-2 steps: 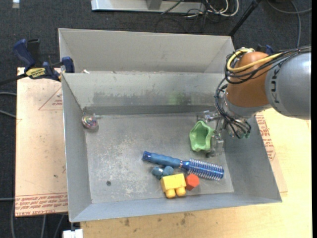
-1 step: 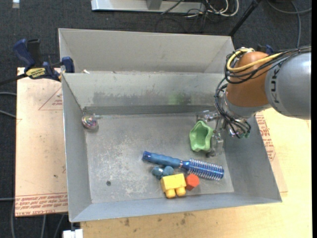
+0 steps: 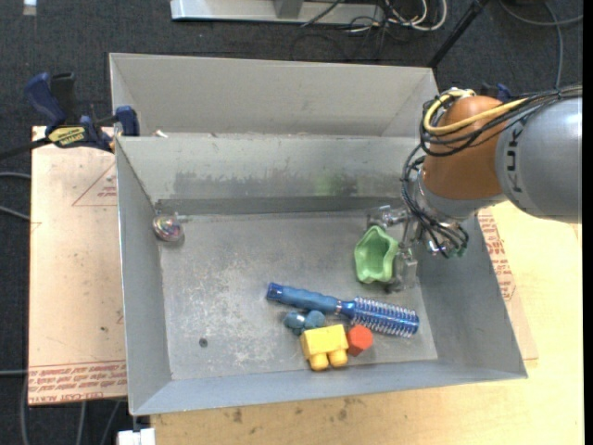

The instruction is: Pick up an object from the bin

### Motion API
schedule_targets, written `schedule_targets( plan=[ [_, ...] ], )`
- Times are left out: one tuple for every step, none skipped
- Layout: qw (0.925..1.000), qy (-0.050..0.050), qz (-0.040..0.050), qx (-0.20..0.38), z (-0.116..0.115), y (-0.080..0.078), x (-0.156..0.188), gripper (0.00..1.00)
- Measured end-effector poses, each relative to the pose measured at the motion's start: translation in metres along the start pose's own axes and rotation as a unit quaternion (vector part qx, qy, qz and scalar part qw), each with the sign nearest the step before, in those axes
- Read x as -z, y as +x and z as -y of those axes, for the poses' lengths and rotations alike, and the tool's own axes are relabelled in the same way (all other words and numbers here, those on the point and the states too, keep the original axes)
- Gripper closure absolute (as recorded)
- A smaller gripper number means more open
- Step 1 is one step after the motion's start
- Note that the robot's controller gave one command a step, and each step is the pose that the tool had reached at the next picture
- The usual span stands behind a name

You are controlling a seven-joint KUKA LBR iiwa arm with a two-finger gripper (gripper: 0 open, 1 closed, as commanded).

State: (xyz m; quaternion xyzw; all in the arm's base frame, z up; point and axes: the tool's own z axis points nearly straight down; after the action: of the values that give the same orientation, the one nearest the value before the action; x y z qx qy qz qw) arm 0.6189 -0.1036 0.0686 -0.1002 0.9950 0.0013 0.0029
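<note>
Several small things lie loose in the grey bin (image 3: 232, 267), and we take them from left to right. Off alone by the far left corner sits a small round silvery thing (image 3: 169, 230), well apart from everything else. Toward the near middle a blue hairbrush (image 3: 343, 309) lies flat, handle to the left and bristles to the right. Tucked against its near side are a small blue-grey piece (image 3: 302, 321), a yellow block (image 3: 323, 345) and a red block (image 3: 359, 339), which touches the yellow one. Further right and a little farther back a soft green cup-like thing (image 3: 372, 256) stands just beside the gripper (image 3: 405, 265), which hangs low over the bin floor close to the right wall. We cannot tell whether the pincer is wide or narrow, nor whether the green thing is within it or merely touching its left side. We judge the step in hand to be the approach or the grasp at the green thing, with nothing lifted yet. The next move, as we see it, calls for a sure hold on that soft shape and then a straight rise clear of the right wall.
</note>
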Motion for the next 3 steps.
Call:
schedule_targets(
  plan=[
    [1.0,0.0,0.0012,0.0,-0.0004,-0.0009,0.0003,0.0],
    [1.0,0.0,0.0024,0.0,-0.0009,-0.0017,0.0007,0.0],
    [1.0,0.0,0.0031,0.0,-0.0011,-0.0022,0.001,1.0]
  ],
)
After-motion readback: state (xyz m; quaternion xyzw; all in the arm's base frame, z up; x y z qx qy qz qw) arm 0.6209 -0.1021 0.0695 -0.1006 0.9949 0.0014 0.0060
